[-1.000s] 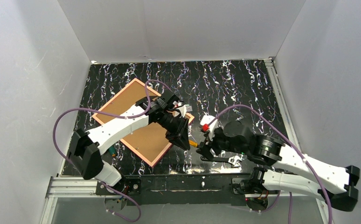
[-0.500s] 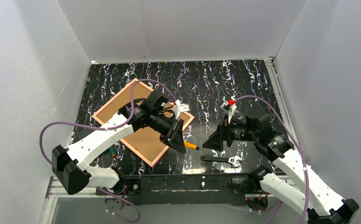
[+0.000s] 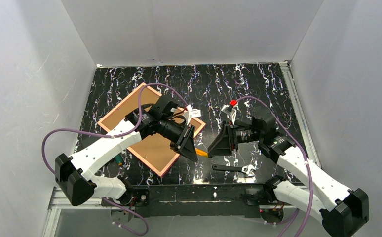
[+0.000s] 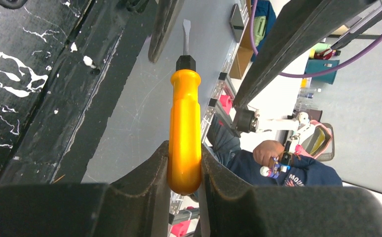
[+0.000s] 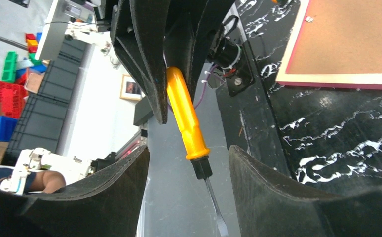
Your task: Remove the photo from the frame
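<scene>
1. On the black, white-veined desk (image 3: 258,84), the pink-bordered rectangular frame (image 3: 122,114) is lying face down toward the left edge, with its brown fibreboard back upward. The photo is sitting hidden beneath that board.
2. Your left gripper (image 3: 195,152) is clenching the orange plastic-handled flat screwdriver (image 4: 184,133) by its handle, just off the frame, toward the middle of the near edge.
3. Your right gripper (image 5: 188,150) is standing spread around the screwdriver's collar, not touching it.
4. You are, I judge, passing the screwdriver across. Next you should be closing the right fingers before loosening the left, then prying the backing free.
5. A black flat tool (image 3: 233,169), perhaps a wrench, is lying by the near edge. One small pale clip (image 5: 309,19) on the board is showing too small to judge.
</scene>
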Motion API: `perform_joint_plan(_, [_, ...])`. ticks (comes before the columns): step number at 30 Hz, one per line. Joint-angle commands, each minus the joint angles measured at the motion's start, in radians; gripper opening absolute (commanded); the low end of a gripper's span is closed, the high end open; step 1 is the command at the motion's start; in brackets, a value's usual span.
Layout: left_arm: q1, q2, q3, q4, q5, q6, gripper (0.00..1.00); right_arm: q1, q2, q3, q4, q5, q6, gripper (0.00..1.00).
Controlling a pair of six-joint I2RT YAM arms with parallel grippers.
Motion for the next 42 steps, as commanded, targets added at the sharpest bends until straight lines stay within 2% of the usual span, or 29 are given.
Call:
perform_joint_plan(1, [-0.003, -0.021, -0.008, 0.025, 0.067, -0.026, 0.00, 0.025, 0.014, -0.044, 0.236, -0.045, 0.125, 0.66])
perform_joint_plan(3, [-0.003, -0.015, -0.008, 0.036, 0.075, -0.033, 0.00, 0.037, 0.019, -0.054, 0.252, -0.033, 0.131, 0.65])
perform_joint_plan(6, [-0.003, -0.014, -0.008, 0.051, 0.080, -0.042, 0.00, 0.047, 0.026, -0.051, 0.255, -0.029, 0.135, 0.55])
perform_joint_plan(9, [-0.003, -0.017, -0.013, 0.062, 0.079, -0.049, 0.00, 0.047, 0.021, -0.049, 0.258, -0.013, 0.134, 0.31])
perform_joint_plan(11, [-0.002, -0.024, -0.015, 0.065, 0.061, -0.058, 0.00, 0.048, 0.014, -0.053, 0.262, 0.002, 0.132, 0.01])
perform_joint_plan(12, [-0.003, -0.030, -0.012, 0.052, 0.031, -0.063, 0.02, 0.048, 0.010, -0.059, 0.259, 0.015, 0.133, 0.01])
perform_joint_plan(13, [-0.003, -0.043, -0.015, 0.036, -0.007, -0.068, 0.20, 0.048, 0.005, -0.065, 0.260, 0.031, 0.134, 0.01])
perform_joint_plan(14, [-0.002, -0.058, -0.029, 0.047, -0.055, -0.086, 0.45, 0.048, -0.002, -0.075, 0.267, 0.045, 0.137, 0.01])
perform_joint_plan(16, [-0.002, -0.098, -0.082, 0.145, -0.100, -0.151, 0.74, 0.048, -0.014, -0.093, 0.294, 0.059, 0.148, 0.01])
perform_joint_plan(17, [-0.002, -0.115, -0.099, 0.172, -0.132, -0.171, 0.85, 0.048, -0.015, -0.096, 0.303, 0.057, 0.152, 0.01])
perform_joint_plan(18, [-0.002, -0.127, -0.104, 0.167, -0.170, -0.175, 0.90, 0.048, -0.013, -0.095, 0.304, 0.053, 0.154, 0.01])
perform_joint_plan(19, [-0.003, -0.140, -0.108, 0.154, -0.201, -0.175, 0.91, 0.048, -0.011, -0.092, 0.304, 0.045, 0.154, 0.01])
perform_joint_plan(21, [-0.003, -0.172, -0.126, 0.154, -0.250, -0.163, 0.86, 0.048, -0.009, -0.087, 0.303, 0.043, 0.150, 0.01])
perform_joint_plan(24, [-0.003, -0.212, -0.155, 0.168, -0.288, -0.152, 0.69, 0.048, -0.004, -0.081, 0.315, 0.041, 0.153, 0.01])
perform_joint_plan(26, [-0.002, -0.199, -0.158, 0.193, -0.249, -0.161, 0.63, 0.053, 0.010, -0.067, 0.317, 0.017, 0.153, 0.01])
perform_joint_plan(29, [-0.006, -0.132, -0.105, 0.223, -0.090, -0.175, 0.55, 0.067, 0.041, -0.037, 0.310, -0.026, 0.139, 0.01])
perform_joint_plan(32, [-0.015, -0.122, -0.080, 0.217, -0.023, -0.152, 0.51, 0.071, 0.061, 0.001, 0.248, -0.050, 0.096, 0.01])
perform_joint_plan(34, [-0.017, -0.120, -0.065, 0.193, -0.016, -0.124, 0.46, 0.072, 0.073, 0.016, 0.240, -0.059, 0.087, 0.01])
perform_joint_plan(36, [-0.017, -0.120, -0.060, 0.145, -0.028, -0.102, 0.37, 0.082, 0.090, 0.030, 0.245, -0.071, 0.085, 0.01])
perform_joint_plan(42, [-0.024, -0.139, -0.090, 0.220, -0.063, -0.137, 0.22, 0.113, 0.131, 0.042, 0.248, -0.068, 0.074, 0.01])
